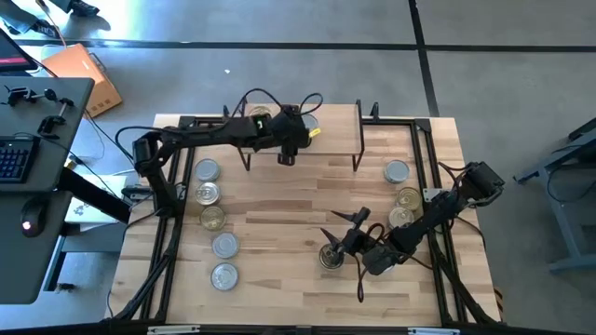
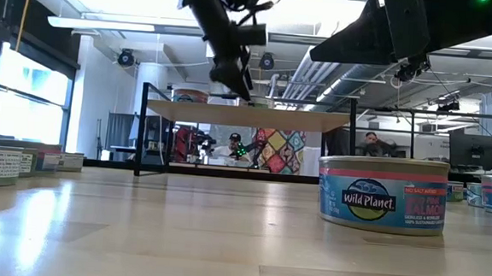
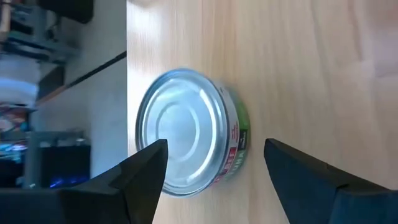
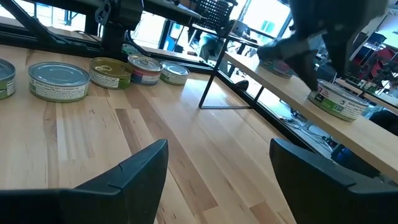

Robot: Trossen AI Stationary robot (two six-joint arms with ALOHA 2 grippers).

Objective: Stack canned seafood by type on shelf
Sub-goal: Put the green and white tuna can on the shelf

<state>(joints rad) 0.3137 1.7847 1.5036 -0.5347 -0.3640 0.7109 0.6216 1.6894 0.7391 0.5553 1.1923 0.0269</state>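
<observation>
Wood, high view: butcher-block table carries the shelf at its far edge.
Left gripper, high view: left gripper over the shelf's left part, beside a tin on the shelf top.
Left column, high view: five tins in a line along the table's left side.
Right group, high view: three tins near the right edge.
Right gripper, high view: right gripper raised over the table, near a lone tin.
Low view: a Wild Planet tin stands on the table in front; shelf behind it, an arm above the shelf.
Left wrist view: fingers spread wide on either side of a green-labelled tin on the shelf top; nothing held, no contact visible.
Right wrist view: fingers wide apart, empty, above bare table; five tins in a row beyond.
</observation>
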